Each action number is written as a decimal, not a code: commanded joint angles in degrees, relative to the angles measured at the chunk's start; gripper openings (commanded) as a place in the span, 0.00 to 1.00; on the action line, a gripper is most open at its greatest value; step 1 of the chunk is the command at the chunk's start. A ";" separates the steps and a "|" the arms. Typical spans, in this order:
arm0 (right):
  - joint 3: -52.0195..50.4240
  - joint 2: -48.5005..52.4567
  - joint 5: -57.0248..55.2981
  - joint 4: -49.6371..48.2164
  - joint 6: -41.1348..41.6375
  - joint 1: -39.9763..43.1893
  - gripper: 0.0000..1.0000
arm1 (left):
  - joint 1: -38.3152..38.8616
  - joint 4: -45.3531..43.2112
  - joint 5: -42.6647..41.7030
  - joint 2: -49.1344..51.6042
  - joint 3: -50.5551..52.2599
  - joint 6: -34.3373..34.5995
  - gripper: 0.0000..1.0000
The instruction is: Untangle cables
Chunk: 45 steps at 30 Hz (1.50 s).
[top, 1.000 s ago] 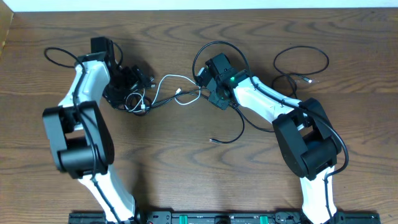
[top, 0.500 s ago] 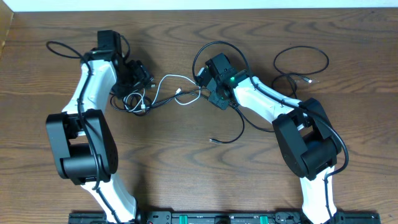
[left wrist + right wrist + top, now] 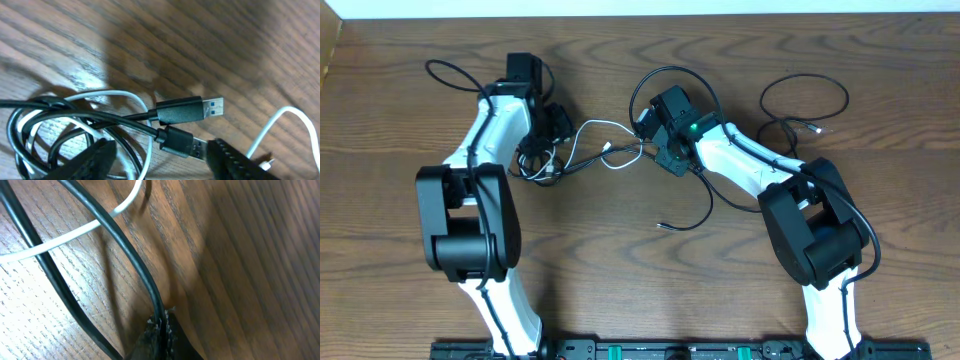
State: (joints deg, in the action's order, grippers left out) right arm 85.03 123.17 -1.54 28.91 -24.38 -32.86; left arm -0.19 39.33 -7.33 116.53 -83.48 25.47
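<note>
where black cables [image 3: 25, 104] cross the white cable [image 3: 112, 92], two plugs [image 3: 182, 110] lie together.

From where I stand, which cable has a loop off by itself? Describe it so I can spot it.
On the table, look beyond the right arm, toward the far right corner. A thin black cable lies there in one open loop, ending in a small plug. From there it runs under the right arm to the other cables.
</note>
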 commanded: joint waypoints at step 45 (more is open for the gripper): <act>0.00 -31.41 -1.53 19.91 9.29 23.93 0.01 | -0.13 0.00 12.55 4.46 0.87 0.07 0.14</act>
State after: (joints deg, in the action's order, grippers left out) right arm 84.62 93.56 0.51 47.72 -17.52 -12.53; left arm 0.67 38.50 0.78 119.22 -83.35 25.89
